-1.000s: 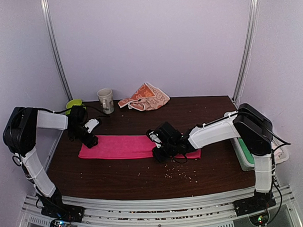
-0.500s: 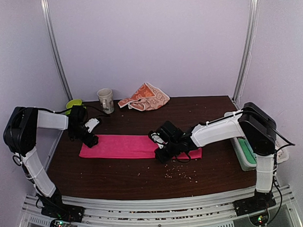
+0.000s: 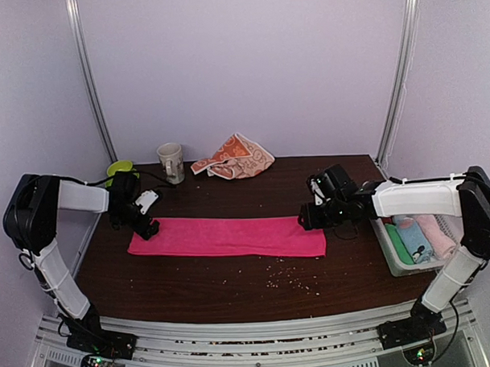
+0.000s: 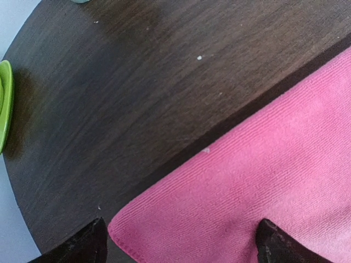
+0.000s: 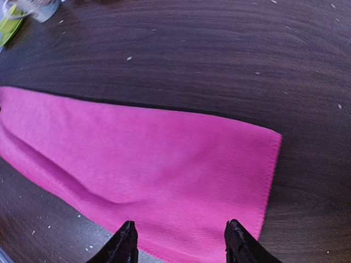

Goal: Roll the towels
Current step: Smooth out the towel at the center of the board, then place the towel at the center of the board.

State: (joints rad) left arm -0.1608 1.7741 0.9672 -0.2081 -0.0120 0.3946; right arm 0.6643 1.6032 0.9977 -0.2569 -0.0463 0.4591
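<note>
The hot pink towel (image 3: 231, 236) lies flat as a long strip across the middle of the dark table. Its left corner (image 4: 263, 164) sits between the wide-apart fingers of my left gripper (image 3: 146, 230), which is open and holds nothing. My right gripper (image 3: 307, 218) hovers at the strip's right end (image 5: 153, 159), open, with its two fingertips over the near hem and nothing held. The orange-peach printed towel (image 3: 234, 157) lies crumpled at the back edge, away from both grippers.
A pale mug (image 3: 171, 162) and a green dish (image 3: 120, 167) stand at the back left. A white tray (image 3: 381, 241) at the right edge holds green, blue and pale pink rolls. Crumbs (image 3: 290, 280) are scattered in front of the towel.
My right gripper has moved from the towel's middle back to its right end, and its jaws have opened. The left gripper's jaws have opened wider, staying at the left corner.
</note>
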